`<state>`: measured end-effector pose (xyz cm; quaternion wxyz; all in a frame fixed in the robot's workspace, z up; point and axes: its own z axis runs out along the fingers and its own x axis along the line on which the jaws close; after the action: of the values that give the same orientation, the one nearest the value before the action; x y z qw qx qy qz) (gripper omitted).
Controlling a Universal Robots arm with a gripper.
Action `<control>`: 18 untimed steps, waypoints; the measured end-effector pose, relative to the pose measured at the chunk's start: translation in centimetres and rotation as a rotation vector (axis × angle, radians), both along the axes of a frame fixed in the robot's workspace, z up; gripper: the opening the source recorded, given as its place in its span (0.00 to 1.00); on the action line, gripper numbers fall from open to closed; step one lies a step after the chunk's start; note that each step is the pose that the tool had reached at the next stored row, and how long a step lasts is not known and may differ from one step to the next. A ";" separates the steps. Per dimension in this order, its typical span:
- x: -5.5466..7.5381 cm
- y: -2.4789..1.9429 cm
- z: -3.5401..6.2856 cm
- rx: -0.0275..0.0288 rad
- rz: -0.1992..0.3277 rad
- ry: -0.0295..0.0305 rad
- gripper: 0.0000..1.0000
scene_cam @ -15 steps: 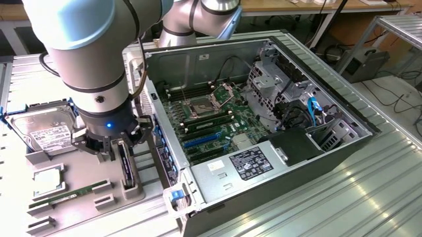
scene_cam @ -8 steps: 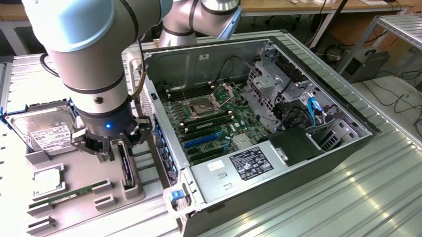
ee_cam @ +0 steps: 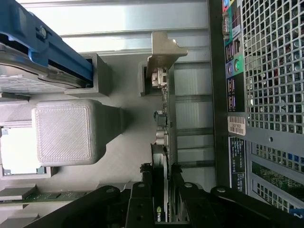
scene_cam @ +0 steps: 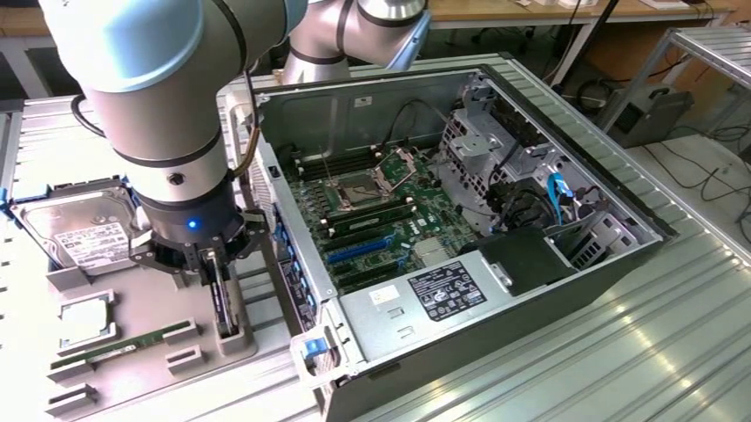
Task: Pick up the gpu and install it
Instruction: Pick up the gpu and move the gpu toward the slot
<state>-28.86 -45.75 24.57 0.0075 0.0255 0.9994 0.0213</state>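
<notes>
The gpu (scene_cam: 225, 309) stands on edge in a slot of the grey holder tray (scene_cam: 147, 299), just to the exterior view's left of the open computer case (scene_cam: 586, 264). My gripper (scene_cam: 209, 262) is straight above it, fingers down over its top edge. In the wrist view the gpu (ee_cam: 166, 118) shows edge-on, with its silver bracket (ee_cam: 164, 50) at the far end. My gripper (ee_cam: 161, 170) has one black finger (ee_cam: 145, 178) on each side of the card, pressed against it. The card still sits in the holder.
A hard drive (scene_cam: 88, 233) in a blue caddy, a processor (scene_cam: 84, 318) and a green memory stick (scene_cam: 123, 345) lie on the same tray. The motherboard (scene_cam: 375, 215) with blue slots (scene_cam: 358, 251) lies exposed in the case. The case's perforated rear panel (ee_cam: 270, 85) is close beside the card.
</notes>
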 end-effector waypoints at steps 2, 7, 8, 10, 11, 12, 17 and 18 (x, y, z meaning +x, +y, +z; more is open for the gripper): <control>0.0 0.00 0.00 0.0000 0.001 -0.0001 0.26; 0.0 0.00 0.00 -0.0001 0.031 0.0001 0.26; 0.0 0.00 0.00 -0.0001 0.037 0.0000 0.26; 0.0 0.00 0.00 0.0000 0.050 0.0000 0.26; 0.0 0.00 0.00 0.0000 0.052 0.0000 0.26; 0.0 0.00 0.00 0.0002 0.052 0.0000 0.26; 0.0 0.00 0.43 0.0015 0.054 -0.0001 0.26; 0.0 0.00 0.70 0.0018 0.054 -0.0001 0.26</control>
<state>-28.86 -45.75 25.27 0.0069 -0.0014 0.9997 0.0224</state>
